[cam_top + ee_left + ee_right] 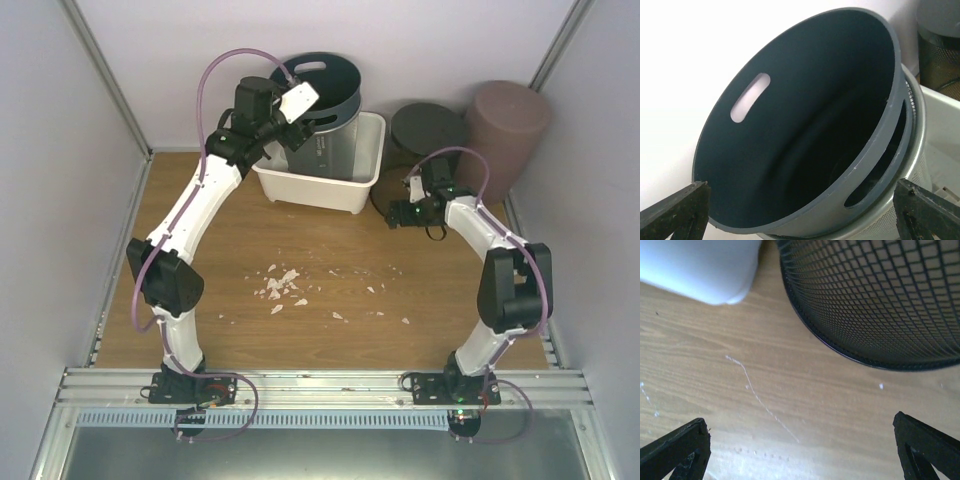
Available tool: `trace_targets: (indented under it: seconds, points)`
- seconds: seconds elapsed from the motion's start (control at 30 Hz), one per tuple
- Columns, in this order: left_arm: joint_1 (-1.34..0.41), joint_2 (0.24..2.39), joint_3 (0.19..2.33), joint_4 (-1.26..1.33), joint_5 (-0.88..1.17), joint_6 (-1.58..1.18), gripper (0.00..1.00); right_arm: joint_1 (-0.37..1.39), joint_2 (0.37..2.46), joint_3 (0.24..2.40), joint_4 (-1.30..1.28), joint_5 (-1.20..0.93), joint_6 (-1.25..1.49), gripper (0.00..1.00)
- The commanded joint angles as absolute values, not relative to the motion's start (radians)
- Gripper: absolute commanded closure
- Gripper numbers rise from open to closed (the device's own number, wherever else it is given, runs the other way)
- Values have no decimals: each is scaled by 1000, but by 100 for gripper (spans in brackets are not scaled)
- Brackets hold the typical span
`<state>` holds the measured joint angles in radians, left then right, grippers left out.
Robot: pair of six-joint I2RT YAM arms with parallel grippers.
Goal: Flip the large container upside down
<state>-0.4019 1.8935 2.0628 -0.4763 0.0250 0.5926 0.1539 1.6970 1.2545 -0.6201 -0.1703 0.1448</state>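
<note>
The dark grey container [805,150] looked like smooth plastic, softly sheened, rim scuffed. Under it, the basket [918,135] showed dull silvery metal. The bin [880,300] was black wire mesh. The counter [815,405] was matt wood grain, scratched pale. The tub [320,190] was smooth white plastic.

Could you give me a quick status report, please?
Left gripper open, facing dark container. Right gripper open, low beside mesh bin. Container tilted in white tub, not inverted.

Large dark-grey round container [322,85], slot handles, tilted (mouth up and forward), nested in silvery bucket [919,135]
</note>
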Motion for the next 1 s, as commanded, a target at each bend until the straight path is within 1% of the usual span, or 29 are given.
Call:
trace_targets:
  seconds: [0.0, 0.13, 0.2, 0.33, 0.53, 0.63, 0.77, 0.97]
  points:
    - [-388, 1910, 2093, -436, 9, 575, 1, 167, 1768, 1352, -555, -199, 81, 0]
    - [-387, 1917, 2103, -438, 9, 562, 1, 175, 1868, 1467, -574, -215, 58, 0]
    - [-387, 1919, 2106, -435, -24, 559, 1, 184, 1924, 1532, -583, -220, 50, 0]
    - [-387, 1931, 2114, -435, -32, 555, 1, 209, 2053, 1696, -618, -244, 44, 0]
    - [-387, 1952, 2120, -440, -41, 541, 1, 249, 2165, 1835, -662, -265, 32, 0]
    - [-387, 1957, 2121, -442, -45, 537, 1, 266, 2116, 1799, -661, -276, 37, 0]
    - [-388, 1960, 2128, -443, -39, 537, 1, 276, 1963, 1686, -639, -264, 40, 0]
    - [-393, 1982, 2200, -500, -61, 611, 1, 275, 1750, 1680, -739, -218, 77, 0]
